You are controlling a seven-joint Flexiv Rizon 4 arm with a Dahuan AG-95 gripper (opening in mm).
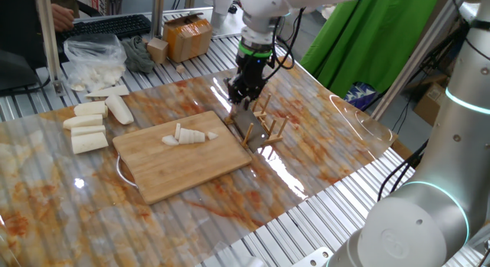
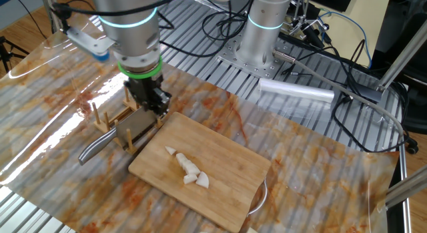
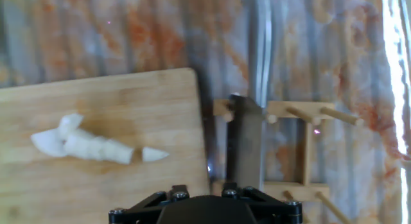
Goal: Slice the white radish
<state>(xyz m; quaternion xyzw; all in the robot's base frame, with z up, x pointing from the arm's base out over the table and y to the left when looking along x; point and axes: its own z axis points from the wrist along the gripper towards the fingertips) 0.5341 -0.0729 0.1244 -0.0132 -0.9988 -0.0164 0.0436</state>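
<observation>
The white radish (image 1: 190,135) lies on the wooden cutting board (image 1: 184,161), pointed tip to the right, its blunt end cut into thin slices. It also shows in the other fixed view (image 2: 188,171) and the hand view (image 3: 90,146). A knife (image 2: 137,125) rests in a wooden peg rack (image 2: 110,119) just off the board's edge, its silver handle sticking out. My gripper (image 1: 246,89) hovers right above the knife's dark blade (image 3: 245,140), fingers apart and holding nothing. Only the gripper's base (image 3: 205,197) shows in the hand view.
Several bigger white cylinder chunks (image 1: 88,125) lie left of the board. A clear bag of white pieces (image 1: 96,60), a grey cloth (image 1: 139,53) and a cardboard box (image 1: 187,36) stand at the back. A second robot base (image 2: 263,26) and a silver tube (image 2: 297,93) are nearby.
</observation>
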